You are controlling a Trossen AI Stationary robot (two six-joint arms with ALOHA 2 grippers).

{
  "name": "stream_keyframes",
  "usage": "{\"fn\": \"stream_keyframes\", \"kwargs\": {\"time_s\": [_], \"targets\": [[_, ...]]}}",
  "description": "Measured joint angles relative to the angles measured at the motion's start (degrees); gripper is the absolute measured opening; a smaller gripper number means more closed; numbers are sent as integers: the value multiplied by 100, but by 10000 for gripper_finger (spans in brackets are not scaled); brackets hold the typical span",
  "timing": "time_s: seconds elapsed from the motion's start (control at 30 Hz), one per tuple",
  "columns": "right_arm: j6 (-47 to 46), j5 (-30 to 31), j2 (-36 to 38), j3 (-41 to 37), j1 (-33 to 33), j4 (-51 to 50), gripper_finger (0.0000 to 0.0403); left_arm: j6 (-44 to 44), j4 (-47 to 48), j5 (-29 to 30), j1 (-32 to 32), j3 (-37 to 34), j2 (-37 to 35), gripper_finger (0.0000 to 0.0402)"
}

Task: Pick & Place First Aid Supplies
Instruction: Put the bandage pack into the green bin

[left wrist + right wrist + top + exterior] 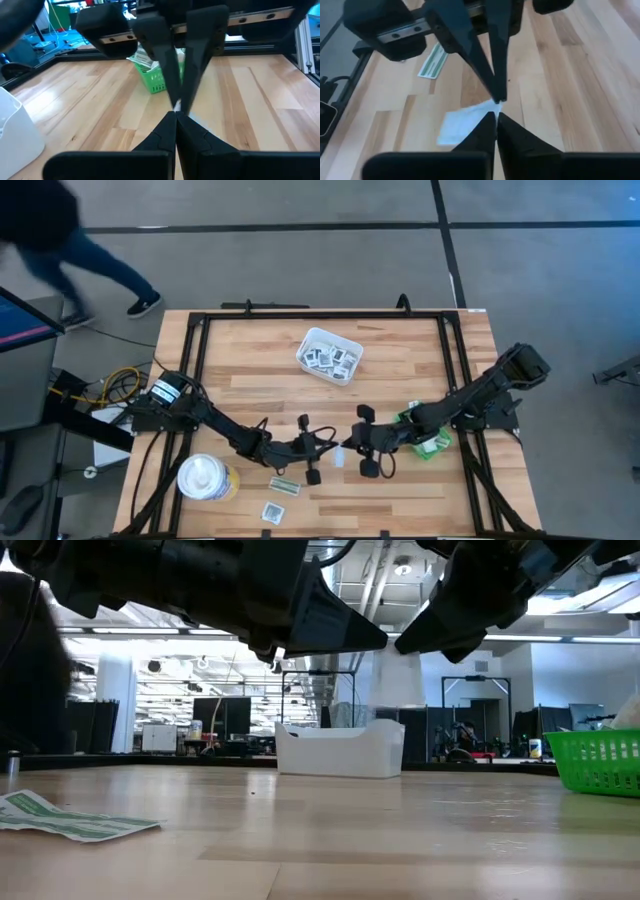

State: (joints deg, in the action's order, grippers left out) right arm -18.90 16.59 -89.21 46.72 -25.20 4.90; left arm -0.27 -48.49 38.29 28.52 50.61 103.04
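One first aid supply, a small white packet (pixel 462 124), hangs above the table's middle between my two grippers, which meet tip to tip over it. My left gripper (pixel 176 116) comes from the table's left and is shut on it. My right gripper (pixel 496 117) comes from the right and is shut on it too. In the high view the packet (pixel 338 458) shows as a pale spot between the two sets of fingers. A white-and-olive strip (pixel 284 486) and a square packet (pixel 272 513) lie flat near the front edge. My left gripper pinches the packet's corner (pixel 492 104) between the free ends of its two fingers, which come about level from the table's left. The packet is lifted clear of the table. My right gripper pinches the packet's edge (pixel 485 116) between its two fingers, slanting down from the table's right. Its own fingers hide the exact spot. The packet spreads out flat to one side of them, above the wood.
A white tray (pixel 303 360) with several packets stands at the far middle. A green bin (pixel 437 448) with packets sits under my right arm. A white round tub (pixel 205 477) stands at the near left. A person (pixel 60 240) walks beyond the table's far left corner.
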Motion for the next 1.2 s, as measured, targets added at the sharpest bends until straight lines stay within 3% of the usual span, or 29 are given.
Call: {"fn": "stream_keyframes", "kwargs": {"time_s": [0.4, 0.6, 0.87, 1.0, 1.2], "targets": [[-4, -25, -8, 7, 12, -169, 1, 0, -1, 6, -3, -2, 0, 6], [-243, -213, 3, 0, 9, -872, 1, 0, -1, 34, -1, -4, 0, 6], [-855, -275, 856, -2, -99, -2607, 0, -2, 2, 30, -1, -4, 0, 6], [-1363, 63, 1558, 2, -369, -3879, 0, -2, 3, 26, -3, -4, 0, 6], [-2783, 792, 2279, 0, -1296, -5600, 0, -4, 7, 23, -1, -4, 0, 6]]}}
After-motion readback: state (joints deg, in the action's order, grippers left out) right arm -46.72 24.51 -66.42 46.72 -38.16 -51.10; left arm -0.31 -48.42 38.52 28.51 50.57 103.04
